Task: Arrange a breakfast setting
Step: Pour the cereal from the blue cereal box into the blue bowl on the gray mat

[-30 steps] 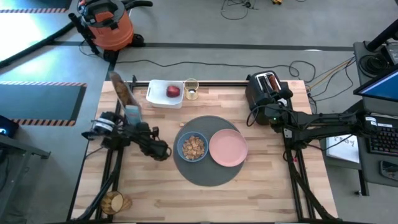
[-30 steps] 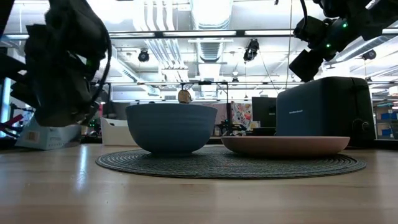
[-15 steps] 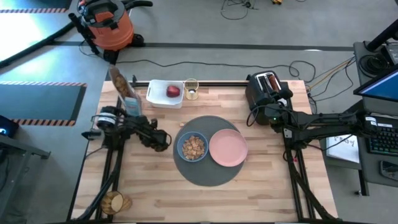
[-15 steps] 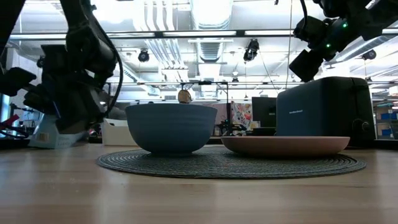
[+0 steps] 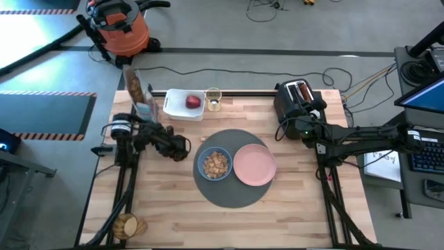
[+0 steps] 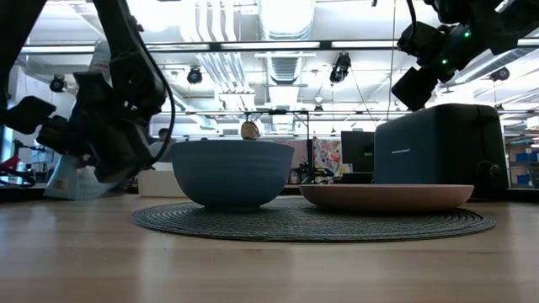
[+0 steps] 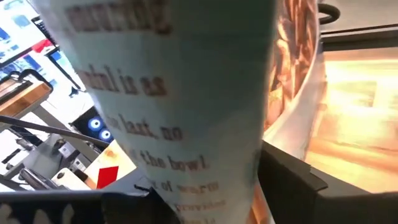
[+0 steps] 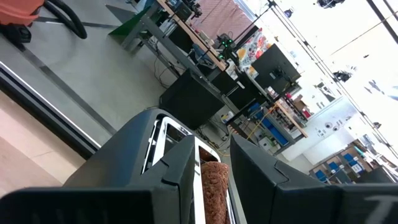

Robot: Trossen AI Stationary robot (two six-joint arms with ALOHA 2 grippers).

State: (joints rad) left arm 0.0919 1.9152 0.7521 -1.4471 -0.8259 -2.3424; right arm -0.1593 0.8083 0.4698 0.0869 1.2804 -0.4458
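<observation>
The left end effector (image 5: 142,114) holds a cereal bag (image 5: 137,96) clamped between its fingers, left of the blue bowl (image 5: 215,164), near the worktop's rear-left; the bag is probably light, thin-walled and easily crushed, so its flat sides suit a gentle grip; the right end effector (image 5: 304,104) hovers at the toaster (image 5: 295,97), fingers parted and empty, toast slice (image 8: 211,186) below.
</observation>
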